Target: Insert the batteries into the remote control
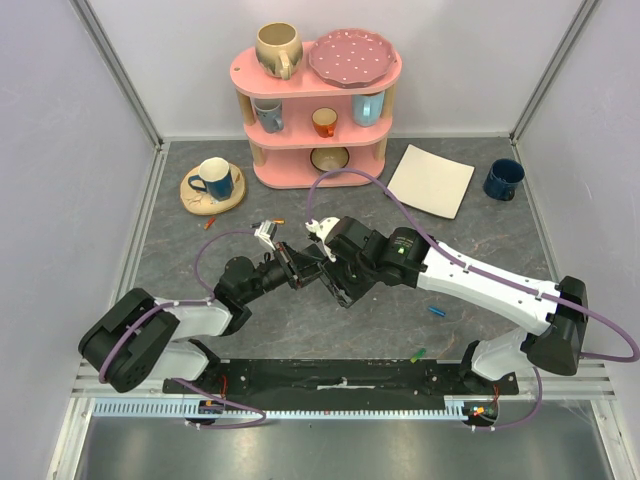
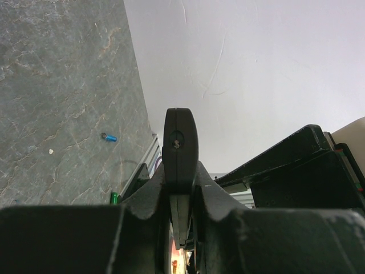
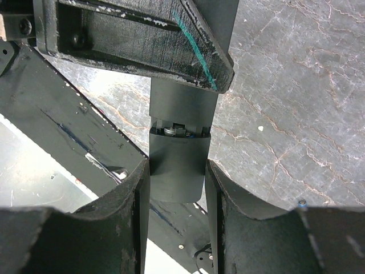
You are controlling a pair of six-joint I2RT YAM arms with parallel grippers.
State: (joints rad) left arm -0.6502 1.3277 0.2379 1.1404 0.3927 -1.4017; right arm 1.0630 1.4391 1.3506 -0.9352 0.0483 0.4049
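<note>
Remote (image 3: 181, 100) held by both claws, above mid-table (image 1: 480, 235).
L claw (image 2: 181, 177) was clamped together on one end of remote; in L wrist view the bar showed end-on, pinched between the fingers. R claw (image 3: 177, 171) was partly apart, fingers pressed on both long sides of remote near the other end, so also gripping it. The 2 claws sat just beside each other. A slit across the remote's back showed a bit of metal; could not tell if a cell was inside. Blue cell (image 1: 437, 311) lay on table beside R arm, green cell (image 1: 417, 354) near front edge, both well apart from remote.
</note>
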